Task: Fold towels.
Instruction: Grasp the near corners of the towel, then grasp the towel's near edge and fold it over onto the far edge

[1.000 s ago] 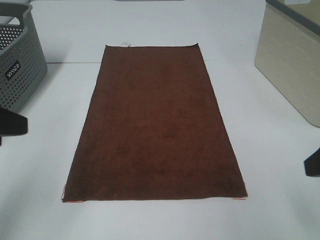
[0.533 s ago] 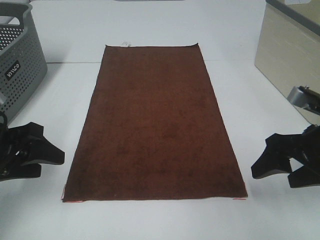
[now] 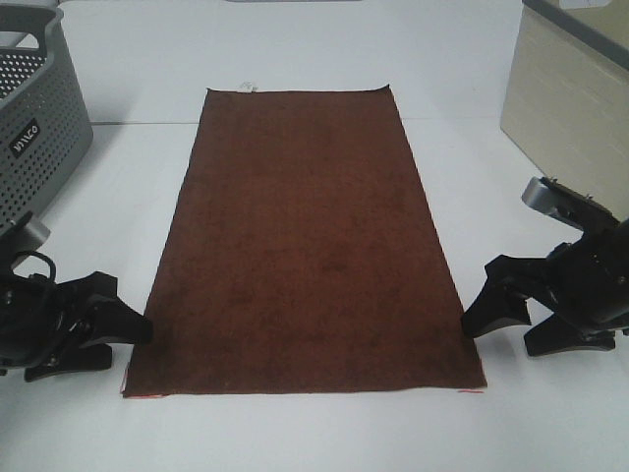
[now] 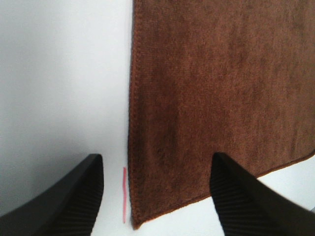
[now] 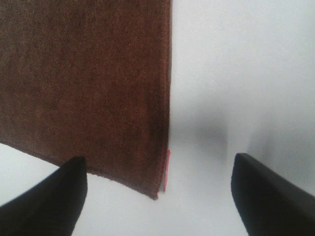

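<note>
The dark reddish-brown towel (image 3: 305,246) lies flat and unfolded on the white table, with its small white tag (image 3: 248,87) at the far short edge. My left gripper (image 3: 128,346) is open beside the towel's near left corner. In the left wrist view its black fingers (image 4: 74,196) straddle that corner (image 4: 147,206). My right gripper (image 3: 496,337) is open beside the near right corner. In the right wrist view its fingers (image 5: 59,196) straddle that corner (image 5: 147,182). Neither gripper holds anything.
A grey perforated basket (image 3: 39,118) stands at the back left. A beige box (image 3: 570,128) stands at the right. Short red marks on the table lie by the towel's near corners in the left wrist view (image 4: 124,194) and the right wrist view (image 5: 168,169).
Both arms have come in from the table's sides to the towel's near corners, left to the left corner and right to the right one. The towel has not moved.
</note>
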Available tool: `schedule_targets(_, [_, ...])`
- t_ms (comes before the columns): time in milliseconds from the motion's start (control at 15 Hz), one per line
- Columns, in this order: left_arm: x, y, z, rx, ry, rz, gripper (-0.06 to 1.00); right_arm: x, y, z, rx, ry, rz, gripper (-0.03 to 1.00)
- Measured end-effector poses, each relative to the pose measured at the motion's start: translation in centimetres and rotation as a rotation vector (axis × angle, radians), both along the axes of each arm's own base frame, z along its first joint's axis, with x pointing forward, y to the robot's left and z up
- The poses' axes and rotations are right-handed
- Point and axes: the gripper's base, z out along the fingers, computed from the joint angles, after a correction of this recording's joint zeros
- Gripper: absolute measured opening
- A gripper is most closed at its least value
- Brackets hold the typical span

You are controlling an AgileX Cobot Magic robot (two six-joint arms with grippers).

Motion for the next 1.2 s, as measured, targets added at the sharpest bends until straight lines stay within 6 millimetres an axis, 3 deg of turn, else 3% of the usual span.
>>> schedule_targets(200, [0.6,-0.5,-0.6,-0.059,-0.003,-0.013,0.61,0.8,0.3,-0.9,-0.008,0.011,0.019,0.76])
schedule_targets(467, [1.5,-1.9,-1.2,-0.092,-0.007,-0.064,0.6,1.3,3.1,-1.8,0.013,0.018,0.041,0.73])
schedule_targets(600, [1.6,-2.6,-1.3,-0.102,-0.006,-0.087,0.6,1.3,3.6,-2.1,0.032,0.034,0.017,0.7])
schedule_targets(667, [2.0,-3.4,-1.4,-0.103,-0.013,-0.114,0.56,1.6,3.9,-2.6,0.06,0.054,-0.019,0.62])
schedule_targets(800, [2.6,-3.8,-1.7,-0.072,-0.019,-0.125,0.37,1.6,4.1,-3.1,0.081,0.069,-0.028,0.46])
schedule_targets(867, [2.6,-3.5,-2.1,-0.032,-0.015,-0.117,0.14,1.6,4.1,-3.5,0.076,0.072,-0.024,0.22])
schedule_targets(933, [2.6,-3.5,-2.1,-0.028,-0.016,-0.12,0.03,1.6,4.0,-3.6,0.072,0.073,-0.021,0.09])
schedule_targets(1000, [2.6,-3.5,-2.1,-0.028,-0.016,-0.12,0.03,1.6,4.0,-3.6,0.072,0.073,-0.021,0.09])
schedule_targets(1067, [2.6,-3.5,-2.1,-0.027,-0.017,-0.125,0.01,1.6,4.0,-3.7,0.069,0.075,-0.02,0.0])
schedule_targets(1200, [2.4,-3.5,-1.9,-0.024,-0.006,-0.142,0.01,1.5,4.0,-3.6,0.07,0.075,-0.014,0.0])
